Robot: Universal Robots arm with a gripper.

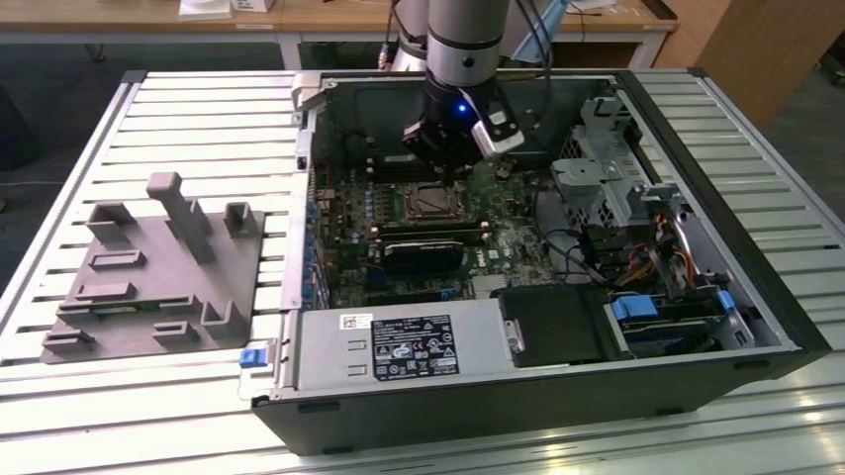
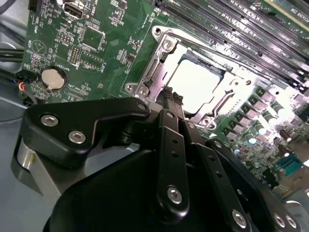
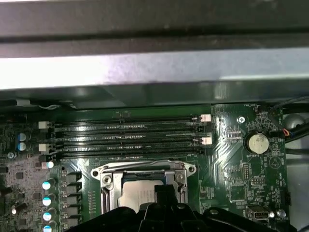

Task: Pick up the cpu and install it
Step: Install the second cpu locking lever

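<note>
- Silver-grey metal is what marks the cpu (image 2: 198,82): in both wrist views it lies flat inside the socket frame (image 2: 164,63) on the green motherboard (image 2: 96,53), so I judge it seated, not in my grip.
- My tool (image 2: 172,96) hangs just above the socket's far edge with its black fingertips (image 2: 167,93) pressed together and nothing between them. In the exterior view it sits at about 12 o'clock over the socket.
- I judge the chip light, rigid and thin. Its smooth lid would be slippery, and the underside contacts are likely fragile.
- The sensible hold is by two opposite side edges, kept level, never by the faces.
- The frame's metal rails rise close around the chip, leaving little room at its edges.
- At 12 o'clock from the socket in the first wrist view run the long black memory slots (image 3: 130,135); a round coin battery (image 3: 256,142) lies at about 2 o'clock.
- Tiny white print dots the board beside the battery, too small for me to read.
- The open black computer case (image 1: 739,327) rests on the slatted table (image 1: 198,109). The white sticker on its power supply (image 1: 396,346) carries text I cannot make out.
- A grey plastic fixture (image 1: 152,272) stands on the table at 9 o'clock from the case.
</note>
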